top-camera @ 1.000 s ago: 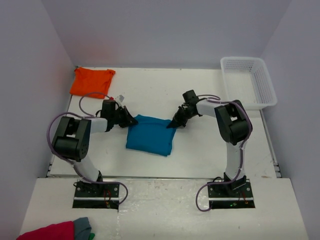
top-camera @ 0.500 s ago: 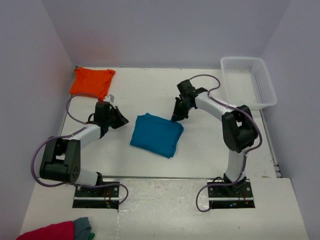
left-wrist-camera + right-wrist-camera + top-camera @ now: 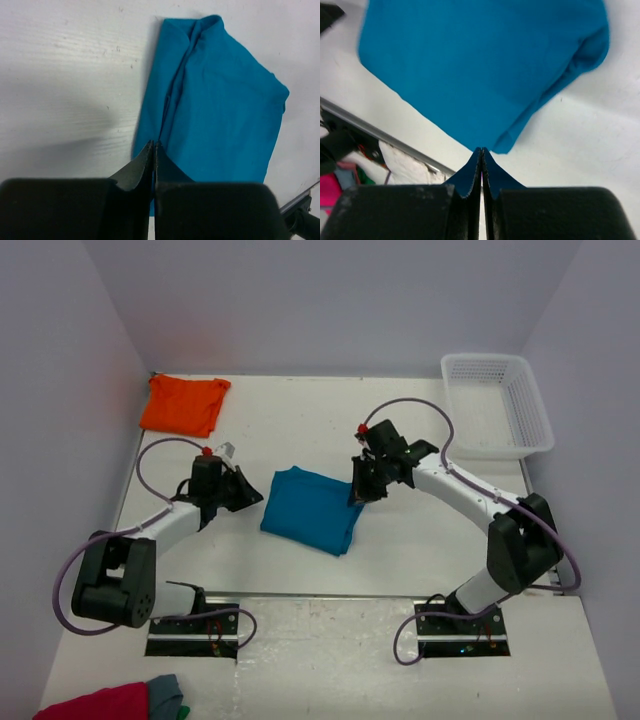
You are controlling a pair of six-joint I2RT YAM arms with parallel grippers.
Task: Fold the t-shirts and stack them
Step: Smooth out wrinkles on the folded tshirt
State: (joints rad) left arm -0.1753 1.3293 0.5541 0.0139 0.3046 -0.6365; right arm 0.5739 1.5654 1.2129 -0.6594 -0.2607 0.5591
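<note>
While left pincer, right pincer sit closed, white table bears teal tee, orange tee, basket; lilac walls.

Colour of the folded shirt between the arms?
The shirt is teal-blue; right wrist view shows it best.

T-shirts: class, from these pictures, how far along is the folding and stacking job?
Done: the teal shirt lies folded in the middle of the table, and the orange shirt looks folded in the far left corner. In hand: nothing; the left gripper and right gripper are both shut and empty, at opposite edges of the teal shirt. Left: stacking, since the two shirts lie well apart.
</note>
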